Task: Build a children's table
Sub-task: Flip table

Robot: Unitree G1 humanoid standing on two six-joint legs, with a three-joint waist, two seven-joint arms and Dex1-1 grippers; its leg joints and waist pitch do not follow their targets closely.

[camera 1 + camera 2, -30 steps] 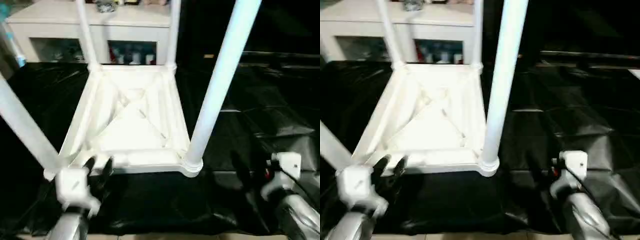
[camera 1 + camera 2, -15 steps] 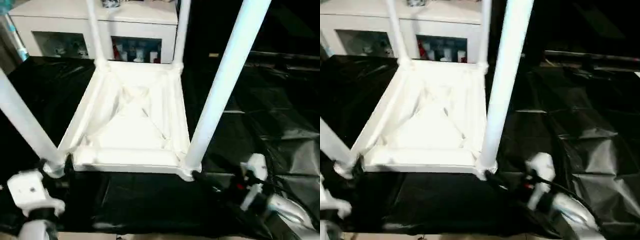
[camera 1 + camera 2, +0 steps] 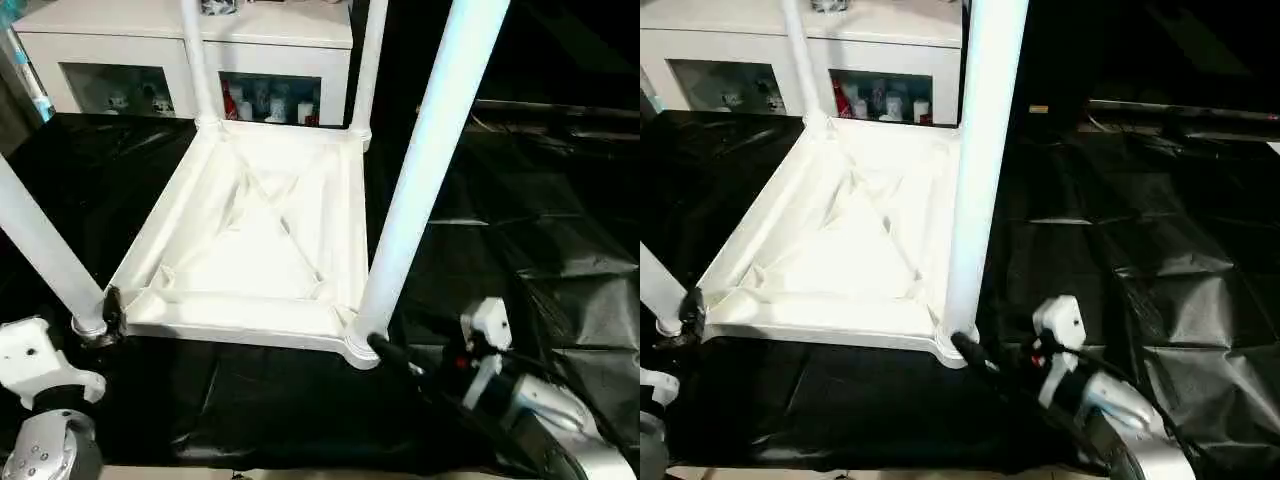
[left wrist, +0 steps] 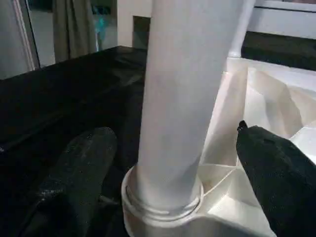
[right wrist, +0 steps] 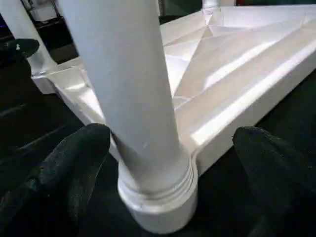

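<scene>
Black crinkled sheeting (image 3: 520,230) covers the whole work surface, and behind it a white cabinet (image 3: 150,40) stands with small colourful items (image 3: 265,100) in its glass-fronted compartments.

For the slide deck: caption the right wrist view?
Open right gripper straddling the near-right leg of the upturned children's table.

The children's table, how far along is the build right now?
Done: the children's table lies upside down, all four legs standing in its corner sockets. In hand: the left claw and right claw, both open, each straddle a near leg's base. Left: closing on them, then presumably turning it upright.
</scene>
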